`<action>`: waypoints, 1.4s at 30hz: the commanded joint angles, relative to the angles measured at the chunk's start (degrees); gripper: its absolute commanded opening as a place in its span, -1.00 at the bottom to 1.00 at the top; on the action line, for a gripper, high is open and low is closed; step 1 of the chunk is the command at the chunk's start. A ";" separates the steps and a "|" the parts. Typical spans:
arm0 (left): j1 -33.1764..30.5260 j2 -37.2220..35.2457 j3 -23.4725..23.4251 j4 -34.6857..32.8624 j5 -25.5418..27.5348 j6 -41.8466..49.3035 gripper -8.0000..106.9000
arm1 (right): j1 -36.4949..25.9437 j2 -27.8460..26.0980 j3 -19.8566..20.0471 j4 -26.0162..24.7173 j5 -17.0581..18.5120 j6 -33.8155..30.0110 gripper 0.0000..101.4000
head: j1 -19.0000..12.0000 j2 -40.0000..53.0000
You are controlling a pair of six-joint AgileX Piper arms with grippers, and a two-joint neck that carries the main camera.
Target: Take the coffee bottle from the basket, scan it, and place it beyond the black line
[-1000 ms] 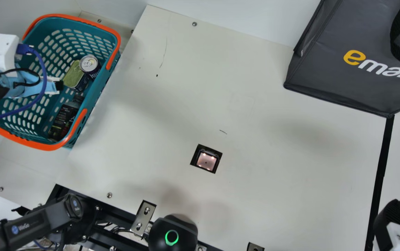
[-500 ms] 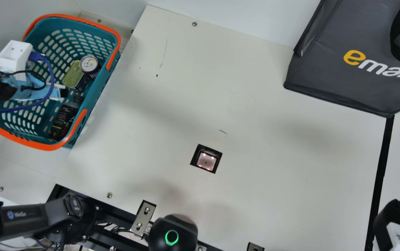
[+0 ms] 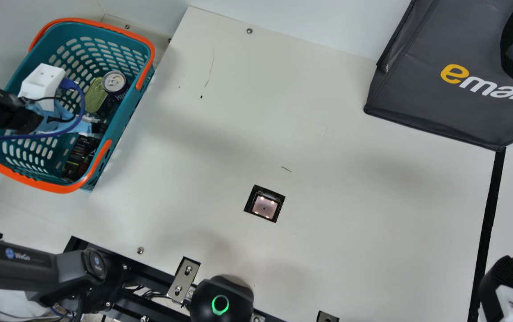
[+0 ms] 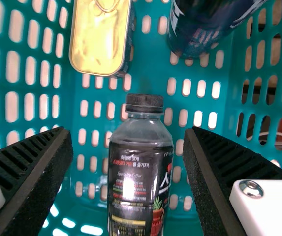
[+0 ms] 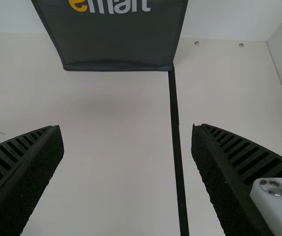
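Observation:
My left gripper (image 3: 93, 127) is over the teal basket (image 3: 124, 129), above the neck of the coffee bottle (image 3: 80, 156). In the left wrist view the left gripper (image 4: 131, 147) is open, its fingers on either side of the dark-labelled coffee bottle (image 4: 140, 182), which lies on the basket floor; no contact can be seen. At the main view's lower right is my right gripper (image 3: 504, 277), beside the black line (image 3: 489, 214). The right wrist view has the right gripper (image 5: 128, 142) open above the table, the black line (image 5: 176, 142) running between its fingers.
The basket also holds a gold-lidded tin (image 3: 95, 95) and a dark can (image 3: 115, 83). A scanner (image 3: 264, 206) is set into the table (image 3: 350, 214). A grey bag (image 3: 453, 98) stands at the back right, near the line's far end.
My left arm has lowered its gripper over the bottle's neck. The right gripper has kept still.

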State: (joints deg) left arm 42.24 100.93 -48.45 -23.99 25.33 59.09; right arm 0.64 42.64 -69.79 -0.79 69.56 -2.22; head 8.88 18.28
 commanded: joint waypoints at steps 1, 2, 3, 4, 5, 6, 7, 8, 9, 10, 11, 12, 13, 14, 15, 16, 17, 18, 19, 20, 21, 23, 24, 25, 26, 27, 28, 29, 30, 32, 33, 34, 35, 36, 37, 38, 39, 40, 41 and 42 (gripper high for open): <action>-0.41 1.16 0.21 -0.38 -1.18 0.54 0.71 | 0.00 0.00 0.00 0.00 0.00 0.00 0.79 | -0.96 0.14; -0.65 1.70 0.28 -0.63 -1.69 0.76 0.71 | 0.00 0.00 0.00 0.00 0.00 0.00 0.79 | -0.96 0.14; -0.85 2.24 0.35 -0.93 -2.20 1.05 0.71 | 0.00 0.00 0.00 0.00 0.00 0.00 0.79 | -0.96 0.14; -1.05 2.81 0.38 -1.23 -2.70 1.32 0.71 | 0.00 0.00 0.00 0.00 0.00 0.00 0.79 | -0.96 0.14; -1.22 3.36 0.40 -1.53 -3.19 1.61 0.71 | 0.00 0.00 0.00 0.00 0.00 0.00 0.79 | -0.96 0.14; -1.39 3.88 0.39 -1.75 -3.63 1.82 0.71 | 0.00 0.00 0.00 0.00 0.00 0.00 0.79 | -0.96 0.14; -1.50 4.45 0.37 -2.06 -4.10 2.17 0.71 | 0.00 0.00 0.00 0.00 0.00 0.00 0.79 | -0.96 0.14; -1.62 4.99 0.31 -2.26 -4.53 2.37 0.71 | 0.00 0.00 0.00 0.00 0.00 0.00 0.79 | -0.96 0.14; -1.70 5.54 0.28 -2.51 -4.98 2.67 0.71 | 0.00 0.00 0.00 0.00 0.00 0.00 0.79 | -0.96 0.14; -1.78 6.07 0.24 -2.72 -5.43 2.90 0.71 | 0.00 0.00 0.00 0.00 0.00 0.00 0.79 | -0.96 0.14; -1.85 6.60 0.20 -2.95 -5.87 3.17 0.71 | 0.00 0.00 0.00 0.00 0.00 0.00 0.79 | -0.96 0.14; -1.93 7.07 0.18 -3.09 -6.27 3.32 0.71 | 0.00 0.00 0.00 0.00 0.00 0.00 0.79 | -0.96 0.14; -1.98 7.58 0.15 -3.35 -6.71 3.60 0.71 | 0.00 0.00 0.00 0.00 0.00 0.00 0.79 | -0.96 0.14; -2.06 8.04 0.12 -3.49 -7.12 3.71 0.71 | 0.00 0.00 0.00 0.00 0.00 0.00 0.79 | -0.96 0.14; -2.14 8.49 0.10 -3.71 -7.51 3.85 0.71 | 0.00 0.00 0.00 0.00 0.00 0.00 0.79 | -0.96 0.14; -2.25 8.92 0.07 -3.92 -7.88 3.95 0.71 | 0.00 0.00 0.00 0.00 0.00 0.00 0.79 | -0.96 0.14; -2.35 9.36 0.02 -4.19 -8.24 4.11 0.71 | 0.00 0.00 0.00 0.00 0.00 0.00 0.79 | -0.96 0.14; -2.48 9.77 -0.03 -4.47 -8.58 4.20 0.71 | 0.00 0.00 0.00 0.00 0.00 0.00 0.79 | -0.96 0.14; -2.64 10.19 -0.07 -4.82 -8.93 4.35 0.71 | 0.00 0.00 0.00 0.00 0.00 0.00 0.79 | -0.96 0.14; -2.78 10.61 -0.15 -5.19 -9.24 4.51 0.71 | 0.00 0.00 0.00 0.00 0.00 0.00 0.79 | -0.96 0.14; -2.92 10.95 -0.21 -5.53 -9.50 4.65 0.71 | 0.00 0.00 0.00 0.00 0.00 0.00 0.79 | -0.96 0.14; -3.21 11.64 -0.34 -6.32 -10.00 5.02 0.71 | 0.00 0.00 0.00 0.00 0.00 0.00 0.79 | -0.96 0.14; -3.35 11.91 -0.39 -6.63 -10.21 5.12 0.71 | 0.00 0.00 0.00 0.00 0.00 0.00 0.79 | -0.96 0.14; -3.48 12.28 -0.47 -7.06 -10.47 5.34 0.71 | 0.00 0.00 0.00 0.00 0.00 0.00 0.79 | -0.96 0.14; -3.63 12.59 -0.53 -7.40 -10.69 5.45 0.71 | 0.00 0.00 0.00 0.00 0.00 0.00 0.79 | -0.96 0.14; -3.72 12.90 -0.58 -7.86 -10.92 5.72 0.71 | 0.00 0.00 0.00 0.00 0.07 0.00 0.79 | -0.96 0.14; -3.85 13.20 -0.66 -8.17 -11.12 5.82 0.71 | 0.00 0.00 0.00 0.00 0.07 0.00 0.79 | -0.96 0.14; -3.94 13.51 -0.73 -8.59 -11.34 6.04 0.71 | 0.00 0.00 0.00 0.00 0.07 0.00 0.79 | -0.96 0.14; -4.06 13.82 -0.81 -8.91 -11.55 6.10 0.71 | 0.00 0.00 0.00 0.00 0.07 0.00 0.79 | -0.96 0.14; -4.28 14.43 -0.98 -9.64 -11.96 6.20 0.71 | 0.00 0.00 0.00 0.00 0.07 0.00 0.79 | -0.96 0.14; -4.34 14.72 -1.08 -9.98 -12.13 6.26 0.71 | 0.00 0.00 0.00 0.00 0.07 0.00 0.79 | -0.96 0.14; -4.43 14.99 -1.17 -10.26 -12.32 6.25 0.71 | 0.00 0.00 0.00 0.00 0.07 0.00 0.79 | -0.96 0.14; -4.51 15.29 -1.28 -10.61 -12.51 6.32 0.71 | 0.00 0.00 0.00 0.00 0.07 0.00 0.79 | -0.96 0.14; -4.60 15.55 -1.38 -10.92 -12.68 6.37 0.71 | 0.00 0.00 0.00 0.00 0.07 0.00 0.79 | -0.96 0.14; -4.66 15.79 -1.48 -11.24 -12.83 6.49 0.71 | 0.00 0.00 0.00 0.00 0.07 0.00 0.79 | -0.96 0.14; -4.74 16.04 -1.58 -11.63 -12.99 6.68 0.71 | 0.00 0.00 0.00 0.00 0.07 0.00 0.79 | -0.96 0.14; -4.83 16.30 -1.70 -12.02 -13.15 6.88 0.71 | 0.00 0.00 0.00 0.00 0.07 0.00 0.79 | -0.96 0.14; -4.90 16.58 -1.84 -12.43 -13.29 7.12 0.71 | 0.00 0.00 0.00 0.00 0.07 0.00 0.79 | -0.96 0.14; -5.01 16.87 -2.02 -12.82 -13.43 7.32 0.71 | 0.00 0.00 0.00 0.00 0.07 0.00 0.79 | -0.96 0.14; -5.08 17.12 -2.15 -13.32 -13.56 7.69 0.71 | 0.00 0.00 0.00 0.00 0.07 0.00 0.79 | -0.96 0.14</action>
State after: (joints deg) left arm 37.26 117.87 -50.43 -36.73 11.84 66.51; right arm 0.64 42.64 -69.79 -0.79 69.62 -2.22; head 8.88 18.28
